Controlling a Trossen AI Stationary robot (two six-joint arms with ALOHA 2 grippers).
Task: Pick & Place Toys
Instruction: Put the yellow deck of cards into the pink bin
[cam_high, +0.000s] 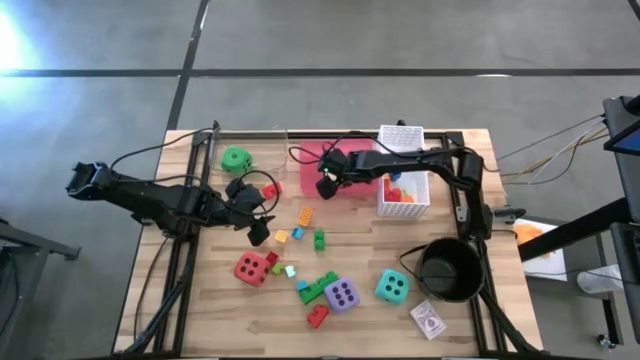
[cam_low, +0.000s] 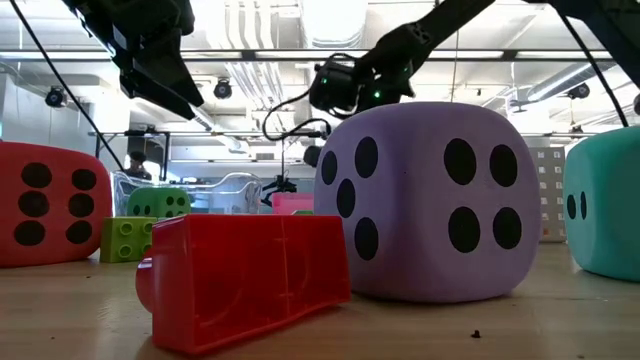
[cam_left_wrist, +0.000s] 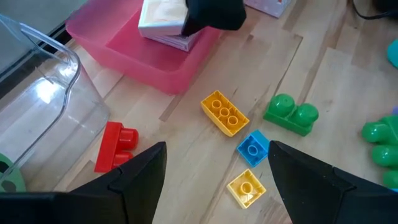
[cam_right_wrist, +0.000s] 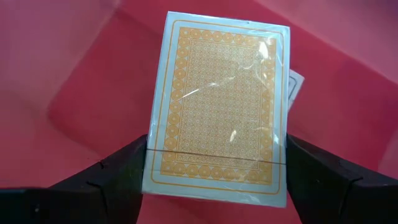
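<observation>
— While the wooden table lies strewn with toys, what do we see around the two arms?

— We see a pink tray at the back, a white mesh basket just beside it holding bricks, and a black round pot near the right front. A clear plastic tub sits beside the tray. A green die, a red die, a purple die and a teal die lie scattered, with a card pack at the front edge.

— And where do the toys sit against the fingers?

— We find the right gripper over the pink tray, its fingers closed on the two long edges of an orange-backed card pack wrapped in shiny film; another pack lies under it. The left gripper hangs spread and empty above a yellow brick, a blue brick and a small yellow brick, all lying between its fingers. A red brick lies beside one finger, a green brick beyond the other.

— Textures?

— We note studded, glossy plastic bricks, soft rounded dice with dark pips, and pale planks.
</observation>
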